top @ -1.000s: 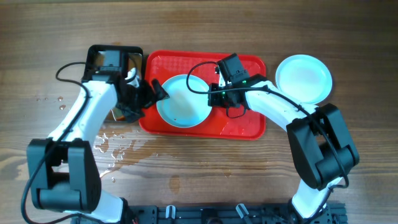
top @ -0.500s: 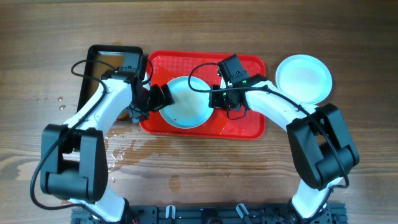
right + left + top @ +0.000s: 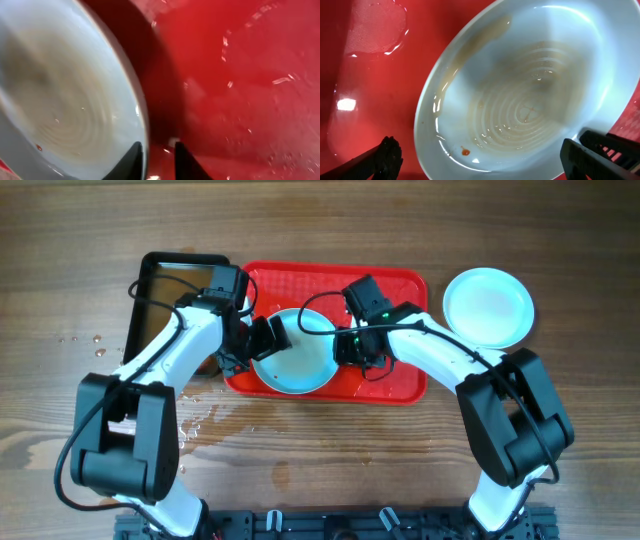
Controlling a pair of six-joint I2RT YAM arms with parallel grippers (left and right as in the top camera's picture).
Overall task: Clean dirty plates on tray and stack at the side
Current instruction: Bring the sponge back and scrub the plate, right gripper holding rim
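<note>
**A:** Where is the dirty plate (image 3: 295,358) lying?

**B:** It is lying in the tray (image 3: 400,288), directly between the two arms. The left end effector (image 3: 262,338) is hovering at one rim. The right end effector (image 3: 347,347) is sitting at the opposite rim. From each, the plate is lying inward, toward the other arm.

**A:** What are the jaws doing?

**B:** The left ones are standing wide apart and gripping nothing. One fingertip (image 3: 390,156) is showing over bare tray, the other over the plate's edge. The right ones are parting by a narrow gap, with the rim just ahead of the fingertips (image 3: 134,159). Nothing is visibly clamped between them.

**A:** Is any long axis mattering here?

**B:** No, the plate is round, so only the rim's direction is counting. A sauce streak (image 3: 480,42) is running along the rim far from the left fingers, and a brownish film is pooling in the middle. I am judging the cleaning unfinished.

**A:** Which arm is looking better placed for stacking?

**B:** The right one, I am guessing. The clean plate (image 3: 488,305) is resting on the desk (image 3: 320,455) outward of the right end effector, beside the tray and well apart from the left one.
</note>
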